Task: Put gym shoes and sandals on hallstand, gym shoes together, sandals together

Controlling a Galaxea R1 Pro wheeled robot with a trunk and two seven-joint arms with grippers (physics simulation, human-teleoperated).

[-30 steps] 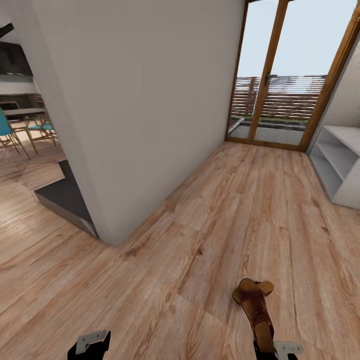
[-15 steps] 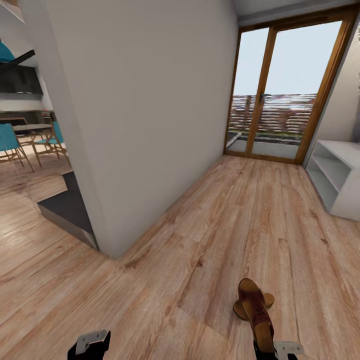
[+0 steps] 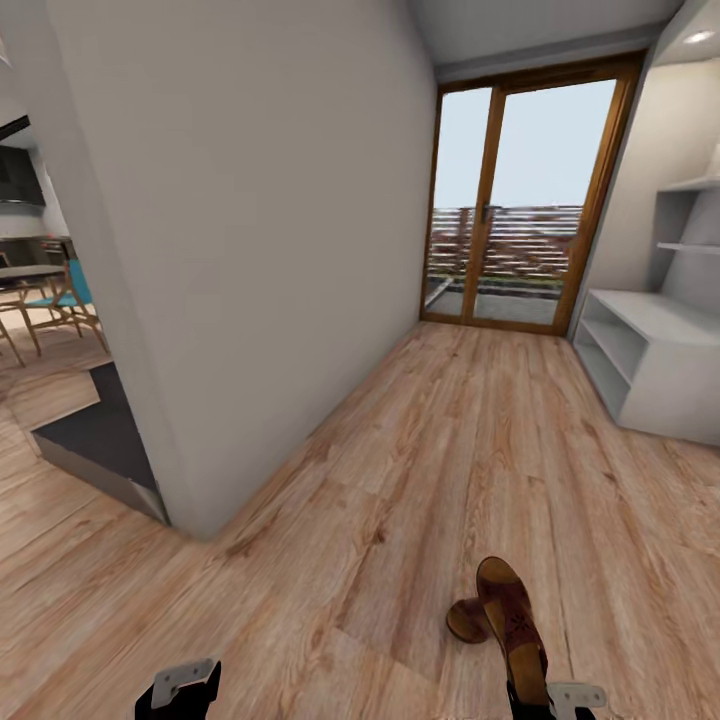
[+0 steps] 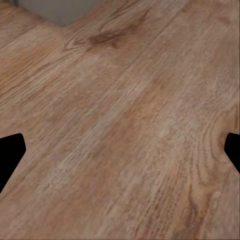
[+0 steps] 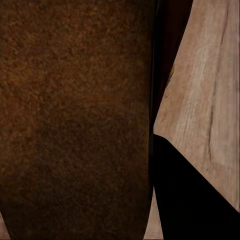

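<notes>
The right tool (image 3: 548, 695) is clamped on one sandal (image 3: 512, 625), holding it by the heel end with the toe pointing ahead, above the corridor floor (image 3: 420, 480). The left tool (image 3: 180, 690) hangs released and empty over bare planks.

Over the last second the whole head view has swung (the camera turning, not the room), so the hallstand (image 3: 650, 360) now shows more fully on the right, with its low bench top, open shelves and upper ledges. I judge the robot is lining up to carry the sandal there.

The sandal has a dark brown, stitched strap and a grainy tan footbed. The hallstand is smooth, pale grey and boxy; the floor is knotty, light brown wood.
</notes>
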